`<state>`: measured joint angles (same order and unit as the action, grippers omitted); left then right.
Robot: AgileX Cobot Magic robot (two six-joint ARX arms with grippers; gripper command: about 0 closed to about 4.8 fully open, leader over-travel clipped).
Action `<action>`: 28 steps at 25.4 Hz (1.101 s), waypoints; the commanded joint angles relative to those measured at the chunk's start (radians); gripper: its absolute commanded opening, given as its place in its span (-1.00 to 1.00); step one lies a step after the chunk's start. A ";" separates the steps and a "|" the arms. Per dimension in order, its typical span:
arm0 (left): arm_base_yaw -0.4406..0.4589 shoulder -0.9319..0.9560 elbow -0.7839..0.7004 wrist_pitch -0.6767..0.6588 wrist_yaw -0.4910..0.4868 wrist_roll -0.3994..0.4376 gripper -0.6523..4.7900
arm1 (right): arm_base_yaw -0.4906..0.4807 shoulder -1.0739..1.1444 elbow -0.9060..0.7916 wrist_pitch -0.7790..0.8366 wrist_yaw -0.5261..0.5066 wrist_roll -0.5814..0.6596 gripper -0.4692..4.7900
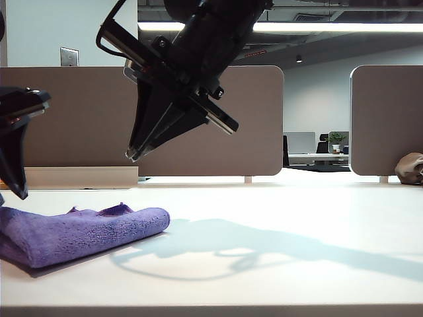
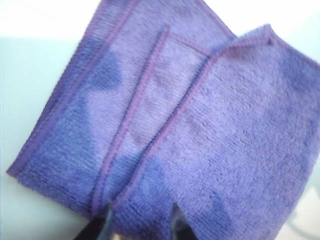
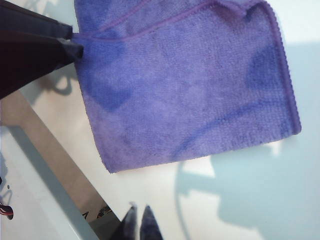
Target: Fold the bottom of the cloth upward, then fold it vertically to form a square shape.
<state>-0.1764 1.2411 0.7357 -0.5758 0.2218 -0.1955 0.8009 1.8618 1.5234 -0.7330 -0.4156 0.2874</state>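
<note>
We see the cloth (image 1: 79, 232) folded on the table (image 1: 277, 251) — left gripper (image 2: 141, 225) spread above it, holding nothing, right gripper (image 1: 132, 157) pinched closed, raised.

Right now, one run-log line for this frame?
cloth: folded, on table | left claw: open, over cloth | right claw: shut, raised, empty

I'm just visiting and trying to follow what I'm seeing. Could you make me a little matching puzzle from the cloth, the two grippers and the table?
Things:
1. cloth
2. left gripper
3. right gripper
4. table

Descriptions:
A. white, carries an arm's shadow
B. raised in the air, fingers together
C. purple, folded in layers
D. over the cloth, fingers apart

Pairs: 1-C, 2-D, 3-B, 4-A
</note>
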 commanded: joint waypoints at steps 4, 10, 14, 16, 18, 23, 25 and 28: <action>0.002 -0.004 0.008 0.038 -0.043 0.004 -0.22 | 0.002 -0.009 0.001 0.006 -0.005 -0.005 -0.73; 0.002 -0.004 0.012 0.061 -0.064 0.001 -0.22 | -0.001 -0.009 0.001 0.029 -0.004 -0.004 -0.72; 0.002 -0.004 0.012 0.062 -0.114 0.001 -0.22 | -0.045 -0.006 0.001 0.032 -0.010 0.031 -0.61; 0.007 -0.004 0.012 0.065 -0.118 0.001 -0.22 | -0.074 -0.005 0.001 0.031 -0.040 0.042 -0.59; 0.016 -0.004 0.012 0.074 -0.119 0.000 -0.22 | -0.096 -0.005 0.001 0.029 -0.075 0.048 -0.52; 0.024 -0.004 0.012 0.092 -0.132 -0.025 -0.22 | -0.147 -0.003 0.002 0.049 -0.168 0.058 -0.36; 0.024 -0.003 0.012 0.092 -0.132 -0.025 -0.22 | -0.153 -0.003 0.002 0.068 -0.183 0.064 -0.36; 0.024 -0.003 0.012 0.097 -0.135 -0.027 -0.22 | -0.158 -0.003 0.002 0.130 -0.198 0.105 -0.36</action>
<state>-0.1528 1.2411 0.7437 -0.4919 0.0925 -0.2180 0.6399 1.8626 1.5234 -0.6495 -0.5968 0.3653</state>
